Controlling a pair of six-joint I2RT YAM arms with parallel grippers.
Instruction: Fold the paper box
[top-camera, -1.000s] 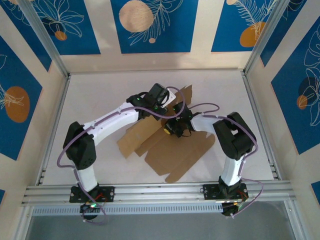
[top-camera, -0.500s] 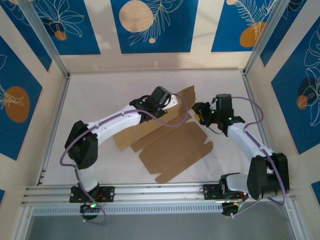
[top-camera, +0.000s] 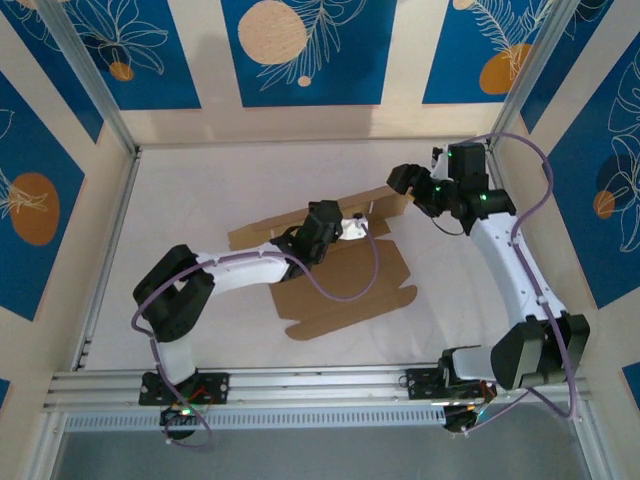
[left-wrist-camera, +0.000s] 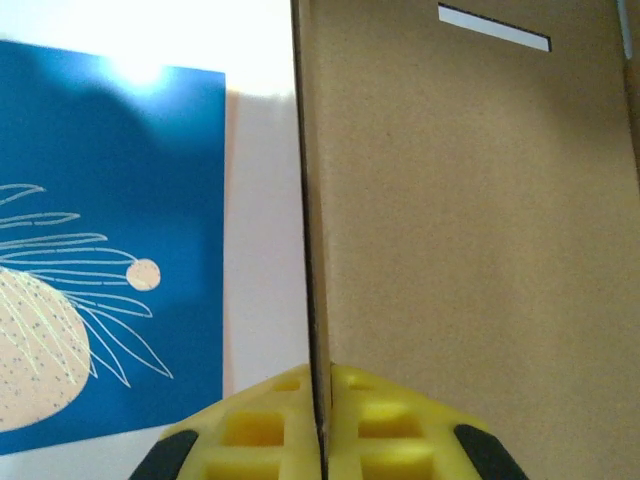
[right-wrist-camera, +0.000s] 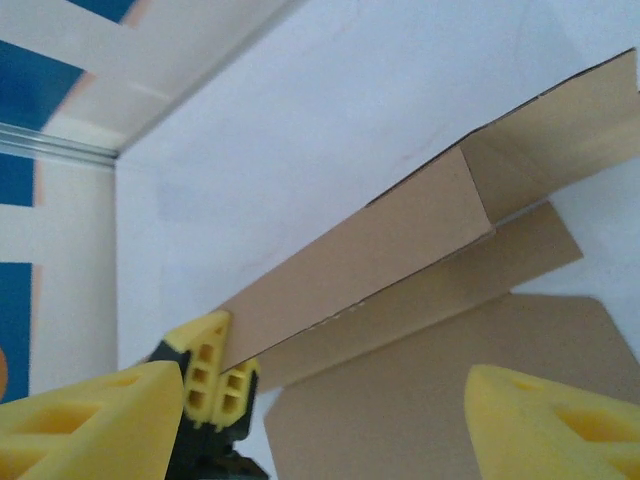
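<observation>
The paper box (top-camera: 350, 285) is a flat brown die-cut sheet in the middle of the table, with its long back panel (top-camera: 265, 228) folded up. My left gripper (top-camera: 343, 228) is shut on that panel's edge. In the left wrist view the yellow fingers (left-wrist-camera: 250, 440) pinch the thin cardboard edge (left-wrist-camera: 308, 200). My right gripper (top-camera: 405, 182) hangs open at the back right, off the sheet. In the right wrist view, the right gripper (right-wrist-camera: 320, 430) has wide-spread fingertips (right-wrist-camera: 90, 420), and beyond them are the raised panel (right-wrist-camera: 400, 250) and the left gripper's fingers (right-wrist-camera: 210, 385) clamped on it.
White tabletop (top-camera: 200, 180) surrounds the sheet. Aluminium rails (top-camera: 320, 380) run along the near edge and up both sides. Blue-patterned walls (top-camera: 300, 50) close the back and sides. The right arm's elbow (top-camera: 530, 350) sits near the right rail.
The right gripper opened and swung from the middle of the sheet to the back right. The left arm moved with the cardboard, and the sheet shifted and turned.
</observation>
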